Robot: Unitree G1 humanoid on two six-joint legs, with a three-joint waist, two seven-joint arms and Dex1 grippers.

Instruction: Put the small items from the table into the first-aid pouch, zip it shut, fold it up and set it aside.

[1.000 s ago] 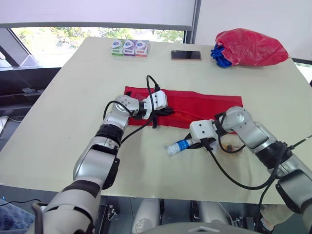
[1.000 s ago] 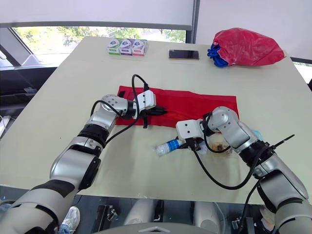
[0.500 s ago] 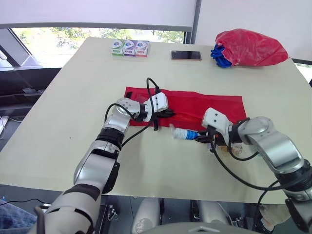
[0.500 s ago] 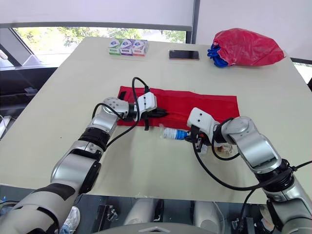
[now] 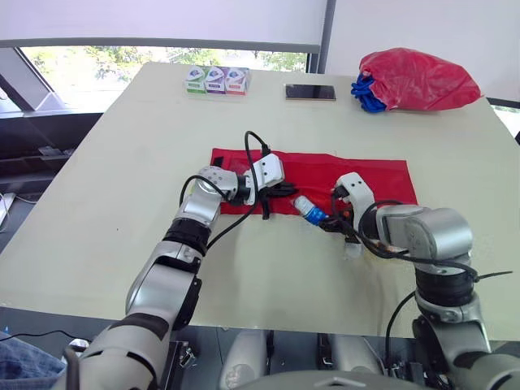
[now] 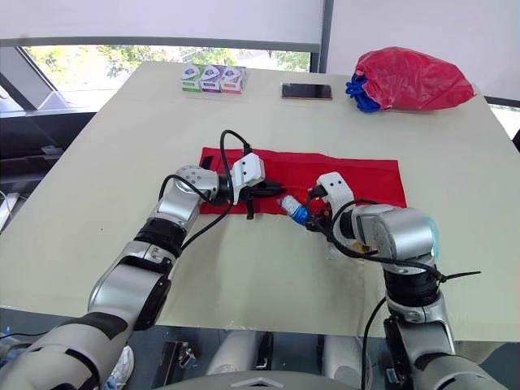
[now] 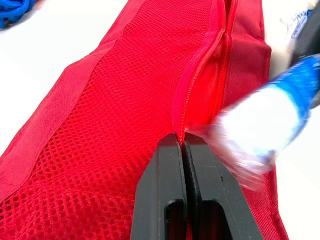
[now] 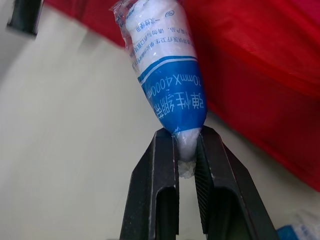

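Observation:
The red first-aid pouch [image 5: 357,175] lies unfolded flat on the middle of the table, mesh side up. My left gripper [image 5: 286,189] is shut on the pouch's mesh edge beside the zip; in the left wrist view its fingers [image 7: 170,170] pinch the red fabric. My right gripper [image 8: 186,137] is shut on the end of a bandage roll [image 8: 167,95] in a white and blue wrapper. The roll [image 5: 307,210] hangs tilted at the pouch's front edge, right next to the left gripper. A small clear packet [image 5: 352,248] lies on the table under my right arm.
Three small boxes [image 5: 216,80] and a phone [image 5: 309,92] lie along the far edge. A red plastic bag [image 5: 414,77] with a blue bundle [image 5: 367,93] sits at the far right corner. Black cables loop over both wrists.
My right gripper has carried the bandage roll from the table's front up to the pouch's front edge, beside the left gripper. The left gripper has kept its hold on the pouch.

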